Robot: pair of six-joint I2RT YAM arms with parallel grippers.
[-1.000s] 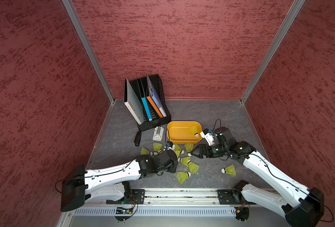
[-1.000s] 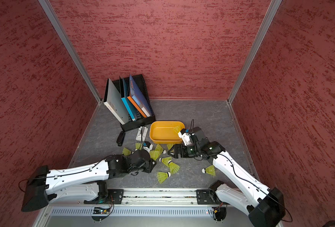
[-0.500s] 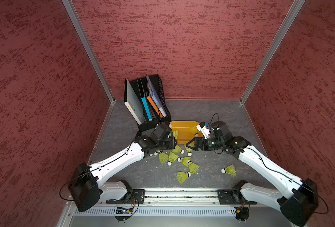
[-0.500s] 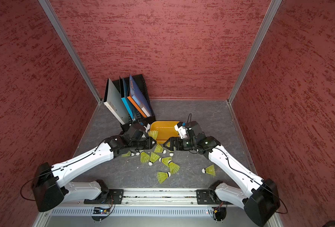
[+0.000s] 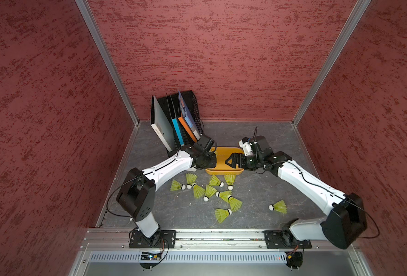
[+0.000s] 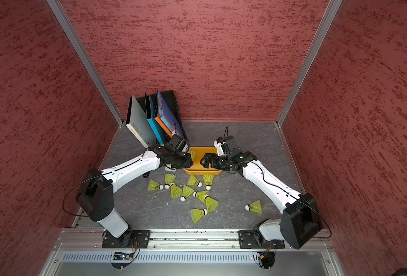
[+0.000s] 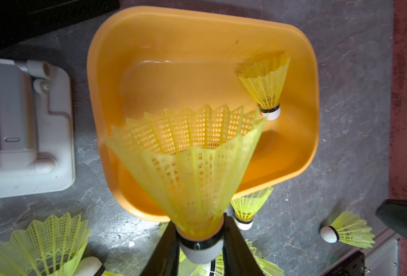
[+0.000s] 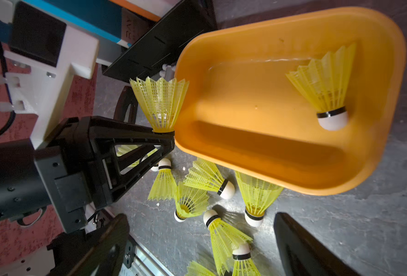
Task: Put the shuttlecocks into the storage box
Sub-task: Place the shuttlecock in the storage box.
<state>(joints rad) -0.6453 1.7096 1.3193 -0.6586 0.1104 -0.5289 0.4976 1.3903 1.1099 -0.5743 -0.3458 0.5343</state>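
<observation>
Judging by both top views, the task is barely begun. One stored shuttlecock (image 7: 267, 83) lies in the storage box (image 7: 313, 100), at the right of the left wrist frame. The left end effector (image 7: 198, 239) is clenched on the white tip of a held shuttlecock (image 7: 188, 167), whose skirt reaches over the near rim. The right wrist view puts that tip just at the rim's outer edge, so it probably needs to go further in before letting go. About nine loose shuttlecocks (image 5: 208, 191) lie clustered on the bench (image 5: 257, 191) at lower centre of a top view, and a lone shuttlecock (image 5: 278, 206) lies well apart at lower right.

The right end effector (image 5: 230, 161) is released, jaws wide, over the box's right side and near the left one, so room above the box is tight. A file rack (image 5: 194, 105) stands just beside the box's upper left, and a grey-white device (image 7: 25, 143) sits near its left wall. Two of the loose ones rest against the near wall.
</observation>
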